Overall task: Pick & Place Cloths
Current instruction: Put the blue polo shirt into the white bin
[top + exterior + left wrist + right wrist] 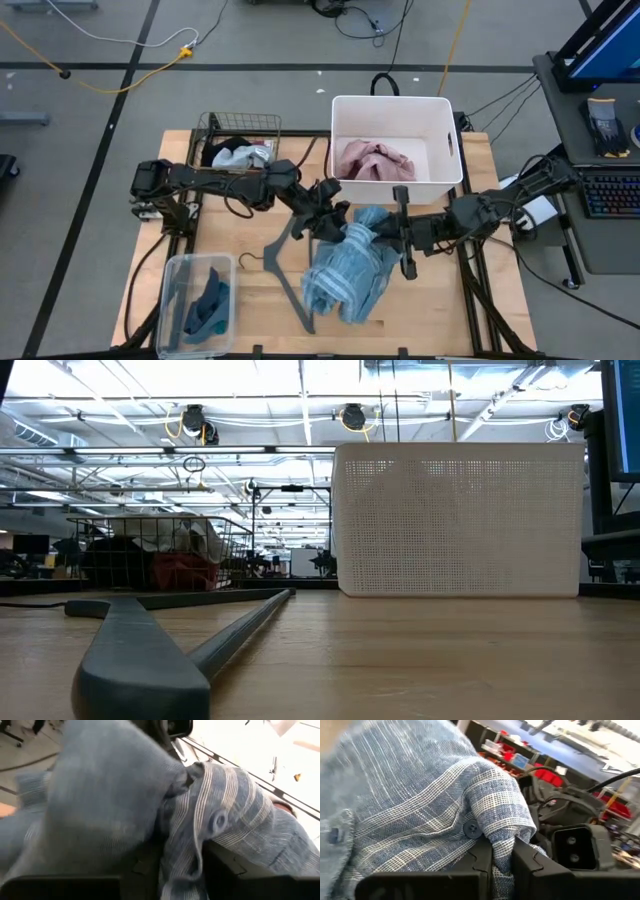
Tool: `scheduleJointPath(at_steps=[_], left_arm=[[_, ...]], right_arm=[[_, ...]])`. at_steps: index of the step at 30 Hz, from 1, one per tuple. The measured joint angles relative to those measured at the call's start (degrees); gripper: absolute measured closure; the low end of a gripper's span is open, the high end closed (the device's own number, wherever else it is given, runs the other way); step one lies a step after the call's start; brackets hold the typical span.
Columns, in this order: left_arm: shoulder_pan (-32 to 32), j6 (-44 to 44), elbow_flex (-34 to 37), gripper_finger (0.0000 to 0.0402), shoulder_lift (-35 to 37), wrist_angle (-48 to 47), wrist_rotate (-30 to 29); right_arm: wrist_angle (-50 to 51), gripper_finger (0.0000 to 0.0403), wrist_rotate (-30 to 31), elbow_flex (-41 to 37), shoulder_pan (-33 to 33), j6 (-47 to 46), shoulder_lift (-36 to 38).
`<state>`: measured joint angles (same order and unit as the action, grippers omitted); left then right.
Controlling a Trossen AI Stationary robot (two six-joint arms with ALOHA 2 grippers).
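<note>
The blue-striped shirt [345, 270] hangs bunched between both grippers over the middle of the table. It fills the left wrist view [115, 805] and the right wrist view [420, 805], and does not show in the low view. My left gripper [335, 222] comes from the table's left and is opening at the shirt's upper left part. My right gripper [388, 232] comes from the right and is shut on its upper right part. A pink cloth [373, 160] lies in the white bin [445, 150]. My left gripper [182, 870] is opening around a bunched fold of the striped shirt [185, 845] between its two fingers; cloth drapes over the fingers and hides their ends. The rest hangs below it. My right gripper [502, 865] pinches a folded edge of the shirt beside a dark button [472, 829], several layers between the fingers [535, 867]. The cloth billows above and hangs slack.
A thin grey hanger [285, 265] lies on the table left of the shirt, and close up in the low view [150, 650]. A wire basket [240, 150] with dark and grey cloths stands at the far left. A clear tub [175, 300] with teal cloth sits near left.
</note>
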<state>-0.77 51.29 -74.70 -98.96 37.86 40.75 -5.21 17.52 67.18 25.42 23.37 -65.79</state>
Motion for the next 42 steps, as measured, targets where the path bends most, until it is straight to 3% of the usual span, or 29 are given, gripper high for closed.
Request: scheduleJointPath(at_steps=[11,18,24,34,42], left_arm=[[6.1,0.2,0.0,0.0234,-0.1,-0.4,1.0],[10.4,0.3,0.1,0.0231,-0.1,-0.7,2.6],[13.8,1.2,0.1,0.0231,-0.1,-0.6,4.2],[15.0,1.6,0.1,0.0231,-0.1,-0.9,4.3],[14.9,-2.7,0.1,0.0231,-0.1,-0.9,2.4]], right_arm=[[-1.1,0.0381,10.0,0.0,4.9,3.0,3.7],[-5.8,0.0381,14.4,0.0,7.0,9.1,5.9],[-9.3,0.0381,22.1,0.1,7.3,15.9,7.6],[-19.8,0.0381,41.0,0.2,6.8,35.3,9.5],[-25.3,0.0381,50.0,0.2,-0.1,49.4,9.5]])
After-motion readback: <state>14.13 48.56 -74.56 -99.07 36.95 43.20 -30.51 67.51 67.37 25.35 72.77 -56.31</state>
